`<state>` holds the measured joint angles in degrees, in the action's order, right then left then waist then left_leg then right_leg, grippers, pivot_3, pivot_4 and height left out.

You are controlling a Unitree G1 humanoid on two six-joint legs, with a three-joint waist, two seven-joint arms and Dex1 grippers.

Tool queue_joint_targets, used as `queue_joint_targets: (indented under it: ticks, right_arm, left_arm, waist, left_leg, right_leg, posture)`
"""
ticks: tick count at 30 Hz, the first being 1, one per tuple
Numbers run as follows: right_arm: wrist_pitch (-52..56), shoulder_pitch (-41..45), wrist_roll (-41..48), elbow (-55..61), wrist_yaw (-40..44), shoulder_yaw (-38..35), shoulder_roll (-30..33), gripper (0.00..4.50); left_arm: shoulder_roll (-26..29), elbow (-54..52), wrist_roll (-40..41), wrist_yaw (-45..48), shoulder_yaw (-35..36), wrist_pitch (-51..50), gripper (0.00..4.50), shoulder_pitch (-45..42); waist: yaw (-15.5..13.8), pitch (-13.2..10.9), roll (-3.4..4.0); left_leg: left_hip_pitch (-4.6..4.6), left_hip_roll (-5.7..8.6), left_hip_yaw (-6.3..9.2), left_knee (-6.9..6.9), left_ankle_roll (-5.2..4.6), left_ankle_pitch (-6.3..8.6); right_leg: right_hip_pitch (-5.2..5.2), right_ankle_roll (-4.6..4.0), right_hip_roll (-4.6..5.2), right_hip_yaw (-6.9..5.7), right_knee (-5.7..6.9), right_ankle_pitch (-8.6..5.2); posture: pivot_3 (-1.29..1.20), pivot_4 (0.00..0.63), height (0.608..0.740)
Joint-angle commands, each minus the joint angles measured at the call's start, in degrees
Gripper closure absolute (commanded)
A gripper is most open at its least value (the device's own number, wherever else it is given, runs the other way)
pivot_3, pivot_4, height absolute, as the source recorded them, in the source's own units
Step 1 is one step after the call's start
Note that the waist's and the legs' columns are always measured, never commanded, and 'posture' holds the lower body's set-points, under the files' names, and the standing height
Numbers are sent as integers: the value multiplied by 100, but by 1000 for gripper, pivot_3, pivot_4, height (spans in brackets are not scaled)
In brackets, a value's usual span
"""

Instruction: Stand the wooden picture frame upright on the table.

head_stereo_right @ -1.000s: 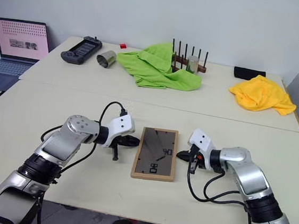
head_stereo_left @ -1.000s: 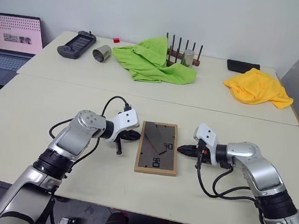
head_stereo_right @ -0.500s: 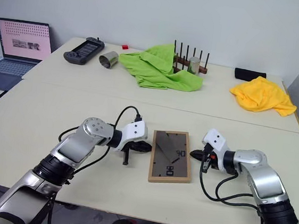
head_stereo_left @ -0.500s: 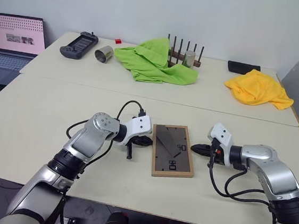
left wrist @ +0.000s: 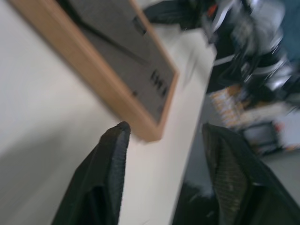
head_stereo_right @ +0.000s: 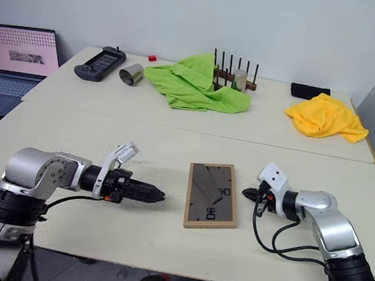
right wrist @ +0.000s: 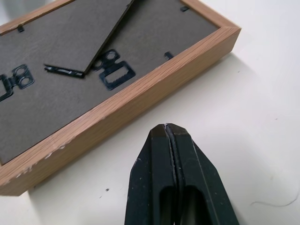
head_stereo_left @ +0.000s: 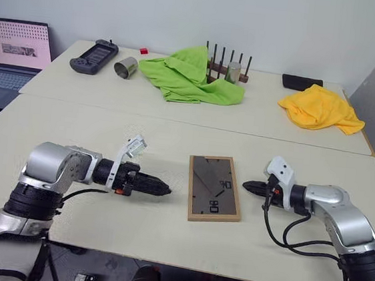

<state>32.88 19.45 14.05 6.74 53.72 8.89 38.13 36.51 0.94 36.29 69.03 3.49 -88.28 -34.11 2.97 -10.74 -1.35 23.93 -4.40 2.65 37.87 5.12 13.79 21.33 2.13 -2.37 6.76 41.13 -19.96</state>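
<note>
While the picture frame (head_stereo_left: 214,188) is lying face-down on the worktop (head_stereo_left: 74,129) between both jaws, the left gripper (head_stereo_left: 162,189) is holding its jaws apart and the right gripper (right wrist: 168,132) is keeping its jaws together, seemingly readying to lift an edge.

Wooden picture frame (head_stereo_left: 214,187), matt backing

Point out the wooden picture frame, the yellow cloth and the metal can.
wooden picture frame (head_stereo_left: 213,189), left eye view, on its dark backing board.
yellow cloth (head_stereo_left: 320,108), left eye view, middle of the heap.
metal can (head_stereo_left: 124,67), left eye view, its side.
</note>
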Motion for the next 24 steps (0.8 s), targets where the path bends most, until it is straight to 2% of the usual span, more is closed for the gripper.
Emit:
queue_joint_targets:
  ticks: [1, 5, 11, 15, 18, 24]
  right_arm:
    - [-133, -51, -57, 180, 42, 76, 25, 4500]
    - [-168, -74, -74, 195, 52, 155, 58, 4500]
    - [-155, -3, -93, 259, 35, 313, -113, 4500]
    - [-41, 170, -93, 386, -23, 549, -438, 4500]
    - [86, 255, -47, 492, -55, 662, -646, 4500]
    - [150, 361, -157, 458, -166, 796, -862, 4500]
  left_arm:
    - [-302, 215, 220, -735, 454, -409, 877, 82]
    - [-374, 241, 571, -1224, 420, -422, 21, 312]
    - [-433, 472, 1123, -1917, 48, -422, 21, 478]
    - [-828, 575, 905, -2481, 132, -422, 21, 492]
    - [-1017, 617, 899, -2635, 227, -422, 21, 405]
    - [-1105, 355, 1468, -2694, 316, -422, 21, 407]
  waist:
    - [14, 0, 0]
    - [47, 0, 1]
    - [24, 1, 2]
    - [25, 4, 7]
    - [-1, 11, 19]
    - [-81, 12, 20]
  left_leg:
    - [-1, 0, 2, 0, 0, 0]
    - [-2, -2, 7, -1, 1, 0]
    - [-4, -1, 13, -2, 2, -1]
    - [-11, 2, 13, 0, 2, -1]
    - [-14, 5, 13, 1, 3, -2]
    - [-13, 27, 20, 2, 6, -5]
  right_leg:
    - [-1, 0, -1, 0, 1, 0]
    - [1, -2, -3, 3, 2, 1]
    - [-5, -2, -2, 0, 0, 1]
    - [-15, -2, 0, 0, 0, 1]
    - [-19, 1, 2, -1, 0, 2]
    - [-22, 17, 22, -6, -1, 11]
  posture:
    - [0, 150, 740]
    - [0, 150, 740]
    - [0, 150, 740]
    - [0, 150, 740]
    - [0, 150, 740]
    - [0, 150, 740]
